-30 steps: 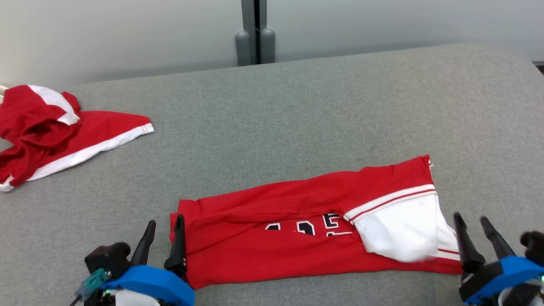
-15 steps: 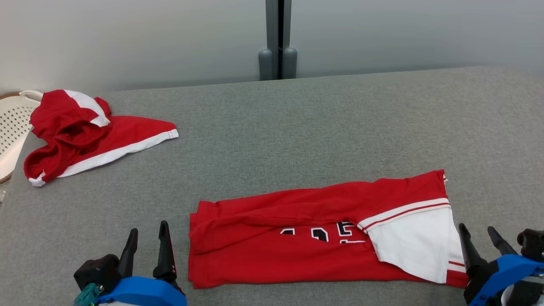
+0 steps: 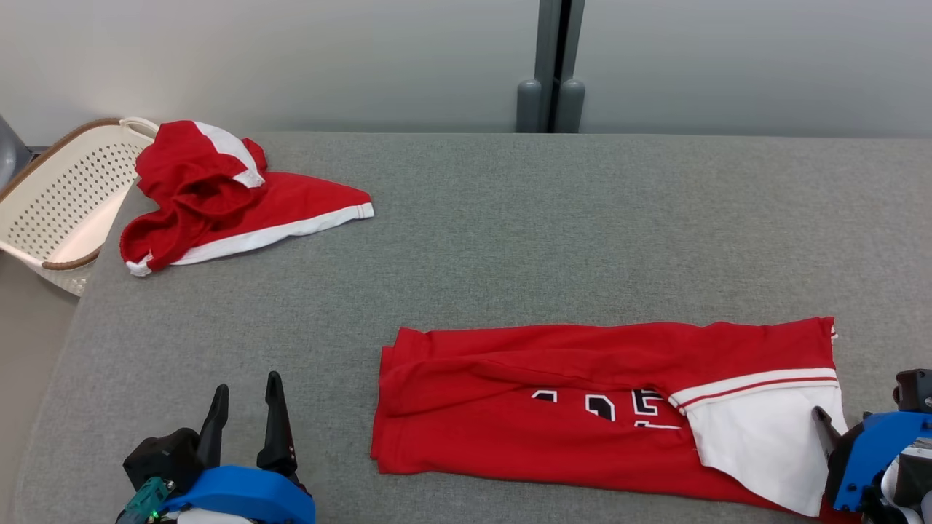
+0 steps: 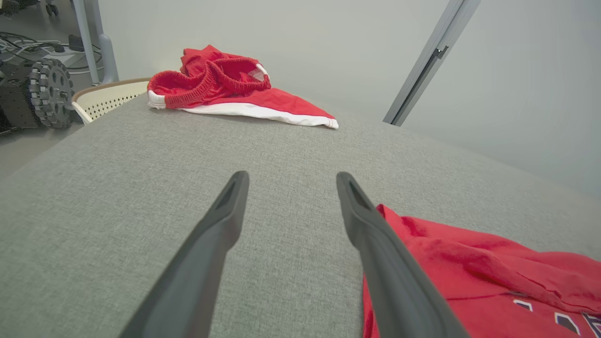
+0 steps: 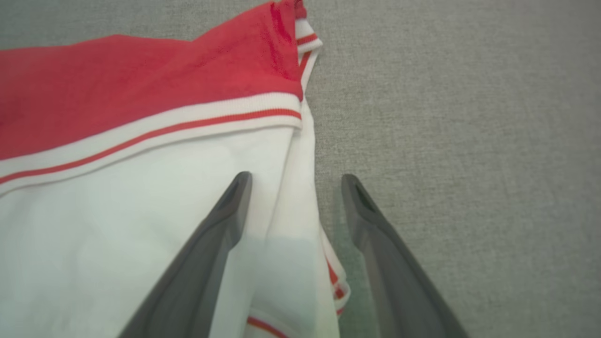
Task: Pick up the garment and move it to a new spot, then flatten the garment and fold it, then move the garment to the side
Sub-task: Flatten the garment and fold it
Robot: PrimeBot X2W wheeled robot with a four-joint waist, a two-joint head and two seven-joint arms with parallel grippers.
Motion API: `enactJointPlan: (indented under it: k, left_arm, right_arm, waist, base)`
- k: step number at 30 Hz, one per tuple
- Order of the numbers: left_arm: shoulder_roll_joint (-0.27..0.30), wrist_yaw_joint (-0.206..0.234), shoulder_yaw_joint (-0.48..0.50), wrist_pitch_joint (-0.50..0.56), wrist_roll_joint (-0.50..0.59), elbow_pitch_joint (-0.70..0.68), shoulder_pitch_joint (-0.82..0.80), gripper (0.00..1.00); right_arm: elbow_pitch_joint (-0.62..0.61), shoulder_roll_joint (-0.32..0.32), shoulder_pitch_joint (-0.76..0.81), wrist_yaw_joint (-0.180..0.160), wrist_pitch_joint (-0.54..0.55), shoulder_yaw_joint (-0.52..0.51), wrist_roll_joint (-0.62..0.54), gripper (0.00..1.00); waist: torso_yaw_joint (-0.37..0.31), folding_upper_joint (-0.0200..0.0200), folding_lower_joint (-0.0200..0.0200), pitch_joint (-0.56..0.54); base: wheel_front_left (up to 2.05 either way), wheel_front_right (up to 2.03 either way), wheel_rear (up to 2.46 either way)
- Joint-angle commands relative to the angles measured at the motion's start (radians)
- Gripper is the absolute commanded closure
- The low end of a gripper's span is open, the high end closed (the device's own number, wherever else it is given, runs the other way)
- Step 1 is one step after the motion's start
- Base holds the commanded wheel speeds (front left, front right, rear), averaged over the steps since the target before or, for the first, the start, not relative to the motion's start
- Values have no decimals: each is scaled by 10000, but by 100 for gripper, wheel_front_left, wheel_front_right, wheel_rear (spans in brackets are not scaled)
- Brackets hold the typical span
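A red jersey (image 3: 553, 407) with black numerals and a white side panel lies folded into a long strip on the grey padded table (image 3: 510, 240), near the front edge. My left gripper (image 3: 247, 383) stands open to the left of the strip's end, clear of the cloth; the left wrist view has the red edge (image 4: 469, 263) beside its right finger. My right gripper (image 3: 837, 429) is open at the strip's right end. In the right wrist view (image 5: 296, 177) one finger is over the white panel (image 5: 141, 211) and the other over bare table.
A second red and white garment (image 3: 218, 196) lies crumpled at the table's back left corner, against a white perforated basket (image 3: 58, 196) that stands off the table's left edge. A grey wall with a post (image 3: 551, 65) runs behind. Wheeled equipment (image 4: 47, 94) stands on the floor at left.
The head camera has turned, shifting the whole picture right and bringing the basket into sight. My left gripper has drawn away from the jersey's left edge. The right gripper now sits over the right edge.
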Motion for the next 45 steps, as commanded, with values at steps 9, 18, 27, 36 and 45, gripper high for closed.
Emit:
enactJointPlan:
  k: [9,18,27,36,45]
  left_arm:
    - [108,111,19,-82,85,23,-166,0]
    - [148,119,-22,-39,83,-18,-284,0]
    - [150,169,-74,-33,62,-30,-277,0]
    - [60,141,-139,-104,-3,24,-272,0]
    - [38,131,-204,-87,-42,122,-282,0]
  right_arm:
    - [1897,56,-843,16,239,8,403,0]
    - [2412,154,-1557,14,-181,1146,533,100]
    - [2644,-476,-2054,-1,-928,1215,681,100]
    - [2119,-1238,-1429,2,-1221,879,1224,100]
    - [-425,-658,-355,5,-704,1391,2634,100]
  waist:
    - [469,-1,0,48]
    - [132,-1,0,115]
    - [-588,-1,0,-71]
    - [-1233,-1,0,-202]
    - [-1457,-1,0,-379]
  base:
    - [0,0,0]
    - [0,0,0]
    - [0,0,0]
    - [0,0,0]
    - [0,0,0]
